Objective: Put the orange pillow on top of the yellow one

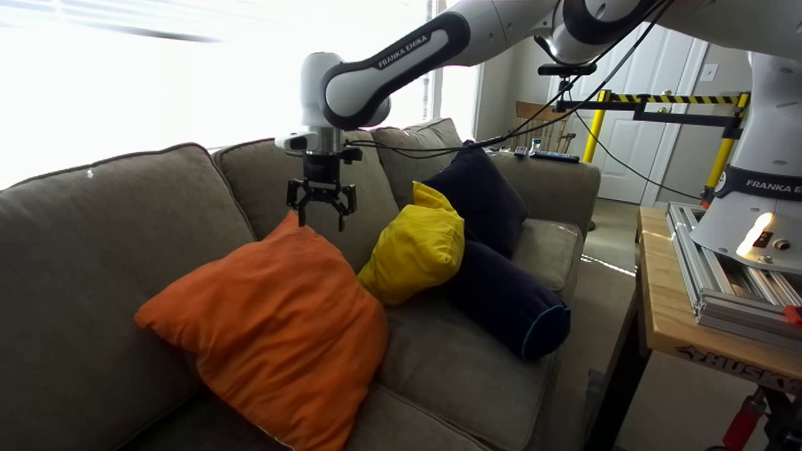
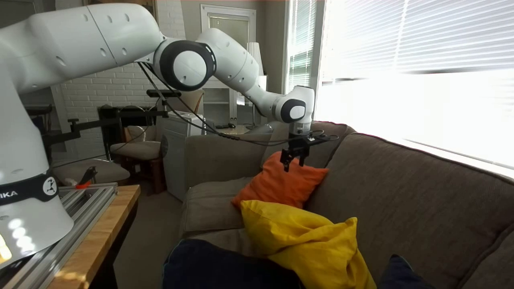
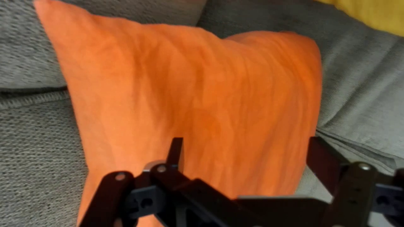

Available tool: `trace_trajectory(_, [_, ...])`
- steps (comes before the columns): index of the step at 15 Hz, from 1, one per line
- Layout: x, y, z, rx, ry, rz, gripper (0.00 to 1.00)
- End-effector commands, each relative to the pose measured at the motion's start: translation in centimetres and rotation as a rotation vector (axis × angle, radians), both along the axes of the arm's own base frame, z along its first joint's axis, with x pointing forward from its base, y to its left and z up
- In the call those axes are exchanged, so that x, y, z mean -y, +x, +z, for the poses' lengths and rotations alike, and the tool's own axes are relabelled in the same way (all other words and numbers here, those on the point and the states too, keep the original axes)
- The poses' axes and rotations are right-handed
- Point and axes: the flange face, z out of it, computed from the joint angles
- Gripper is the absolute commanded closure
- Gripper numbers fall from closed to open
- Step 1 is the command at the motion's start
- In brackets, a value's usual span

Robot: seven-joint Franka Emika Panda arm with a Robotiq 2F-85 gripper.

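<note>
Tool [image 3: 244,153] part-hides orange pillow [image 3: 199,101]; wrist view crops yellow one [image 3: 377,12].

In an exterior view, plain orange pillow [image 1: 282,332] lower left, plain bright yellow pillow [image 1: 413,254] at centre, navy bolster [image 1: 504,300] edged in turquoise right of centre, black gripper [image 1: 321,222] left of centre, black-and-yellow striped bar [image 1: 677,99] upper right

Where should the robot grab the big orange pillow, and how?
Best guess: pinch the orange pillow by its pointed top corner, coming from above. In an exterior view that corner is narrow and points up, while the pillow's middle is wide and puffy. The gripper hangs open, pointing down.
</note>
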Motion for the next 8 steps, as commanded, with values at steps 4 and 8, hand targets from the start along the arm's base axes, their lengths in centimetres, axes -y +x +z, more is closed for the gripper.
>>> trace_trajectory(4, [-1.4, 1.2, -2.3, 0.280, -0.082, 0.147, 0.00])
trace_trajectory(8, [-2.2, 1.1, -4.3, 0.401, -0.047, 0.202, 0.00])
